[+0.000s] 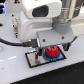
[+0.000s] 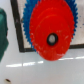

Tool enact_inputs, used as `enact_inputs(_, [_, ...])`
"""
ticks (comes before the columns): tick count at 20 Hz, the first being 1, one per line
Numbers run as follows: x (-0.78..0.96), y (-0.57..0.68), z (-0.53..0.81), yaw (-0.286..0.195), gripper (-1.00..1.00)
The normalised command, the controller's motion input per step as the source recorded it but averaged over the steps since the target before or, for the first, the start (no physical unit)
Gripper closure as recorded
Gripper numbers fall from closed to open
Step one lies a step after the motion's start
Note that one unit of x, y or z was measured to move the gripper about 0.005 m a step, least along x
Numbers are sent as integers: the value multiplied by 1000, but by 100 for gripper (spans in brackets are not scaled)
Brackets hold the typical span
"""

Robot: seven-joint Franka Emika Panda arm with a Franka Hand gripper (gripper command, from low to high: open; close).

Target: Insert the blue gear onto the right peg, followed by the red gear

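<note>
The red gear [image 1: 50,51] [image 2: 50,31] is just under my gripper [image 1: 50,48], which is open; the fingers show below the hand, one on either side of the gears. It fills the wrist view, its dark centre hole showing. Directly below it the blue gear [image 1: 49,57] [image 2: 26,31] lies on the black-bordered grey base plate [image 1: 32,59] [image 2: 17,44], only its toothed rim peeking out around the red one. The right peg is hidden under the gears.
The white arm and its hand cover the middle of the exterior view. A dark cable [image 1: 10,43] runs across the white table at the exterior view's left. One of my dark green gripper fingers shows beside the plate in the wrist view.
</note>
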Motion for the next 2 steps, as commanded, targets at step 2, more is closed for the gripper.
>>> enact_inputs(2, [13, 105, 666, 0, -100])
